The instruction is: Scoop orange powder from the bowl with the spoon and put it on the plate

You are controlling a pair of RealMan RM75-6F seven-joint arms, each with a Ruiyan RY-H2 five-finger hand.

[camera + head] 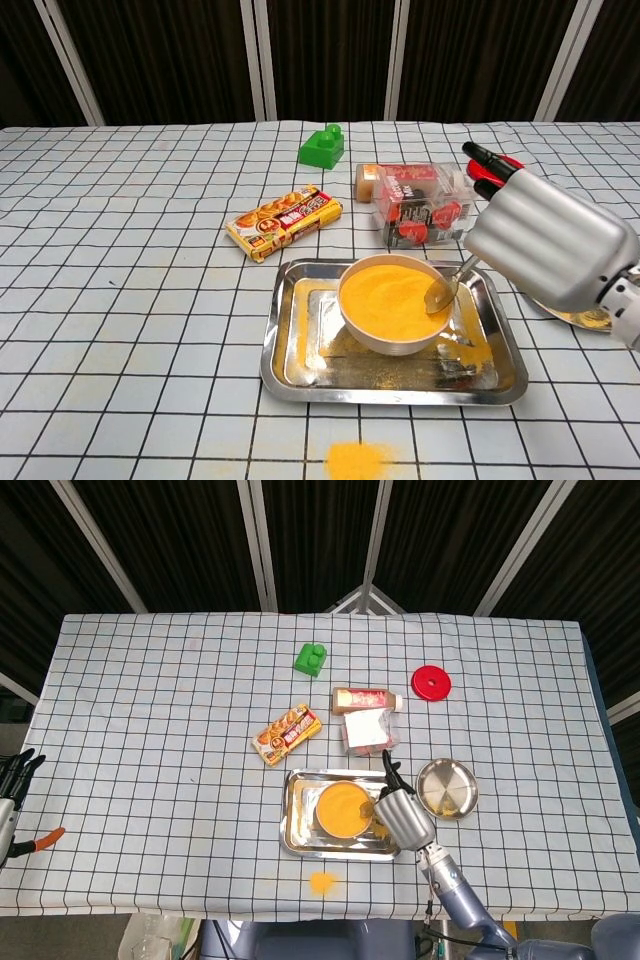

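**Spoon at bowl rim, scoop in progress**

Right robot hand (548, 243) grips the spoon (443, 291), fingers wrapped round the handle; spoon bowl sits at the right rim of the bowl (393, 301), tipped into the orange powder (385, 296), likely angled to load a scoop. Bowl stands inside a steel tray (300, 365) that catches spills; loose powder lies in the tray and a small spilled pile (356, 461) on the table (120, 300) in front. Plate (447, 788) is just right of the tray, mostly hidden behind the hand in the chest view, some powder on it. Left robot hand (14, 777) at far left table edge, released, fingers apart, holding nothing. Behind: snack box (284, 221), green block (322, 146), clear packet (420, 208), red disc (431, 683). Right hand and tray rim are between bowl and plate.
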